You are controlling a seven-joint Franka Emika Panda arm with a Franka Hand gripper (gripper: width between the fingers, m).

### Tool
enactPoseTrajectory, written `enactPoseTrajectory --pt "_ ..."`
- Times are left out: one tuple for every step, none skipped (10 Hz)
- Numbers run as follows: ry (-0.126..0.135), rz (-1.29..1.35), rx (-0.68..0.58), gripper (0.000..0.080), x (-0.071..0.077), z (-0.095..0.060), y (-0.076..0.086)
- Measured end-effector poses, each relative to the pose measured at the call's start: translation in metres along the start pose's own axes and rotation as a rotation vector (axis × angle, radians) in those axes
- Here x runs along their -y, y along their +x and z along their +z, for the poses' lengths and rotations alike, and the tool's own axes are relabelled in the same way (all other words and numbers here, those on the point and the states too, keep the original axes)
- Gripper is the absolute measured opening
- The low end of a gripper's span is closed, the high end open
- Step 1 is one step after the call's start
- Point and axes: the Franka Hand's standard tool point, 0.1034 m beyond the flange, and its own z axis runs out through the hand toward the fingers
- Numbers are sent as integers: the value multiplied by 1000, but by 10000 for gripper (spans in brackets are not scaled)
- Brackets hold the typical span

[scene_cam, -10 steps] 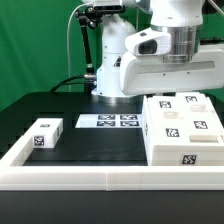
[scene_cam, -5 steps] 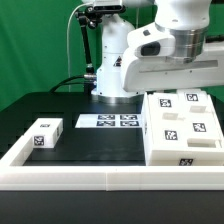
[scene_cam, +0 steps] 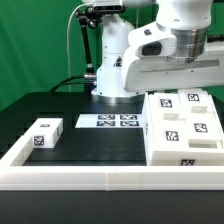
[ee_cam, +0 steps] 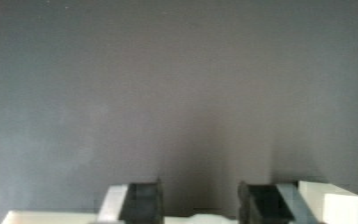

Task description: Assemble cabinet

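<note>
Wrist view shows us the gripper [ee_cam: 202,190] closed on a white object above the dark counter [ee_cam: 176,90], while in the exterior view we see the cabinet body [scene_cam: 180,130] and small block [scene_cam: 45,133] well apart.

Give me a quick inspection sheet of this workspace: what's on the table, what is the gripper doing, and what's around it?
Surface: black table inside a low white border frame; the marker board lies flat near the middle.
Job's things: cabinet body, white and tagged, at the exterior view's right; small white block at the left, well apart from it.
Clutter: nothing seen.
Gripper: gripper closed, a white object between its fingers.
Cables: black cable loops down behind the table.
Surroundings: green backdrop.
</note>
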Motion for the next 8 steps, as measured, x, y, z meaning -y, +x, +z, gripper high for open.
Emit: enactPoseTrajectory --pt "1 -1 41 207 2 -6 -5" --pt "3 6 104 207 3 -18 -9" --pt "4 6 119 207 3 -25 -5" --pt "4 13 141 207 4 -29 -6" --pt "4 11 138 207 4 -27 -5" --pt "4 11 141 207 4 -26 -6" --pt "5 14 151 207 3 -24 -6" --pt "9 19 191 207 1 -20 -8"
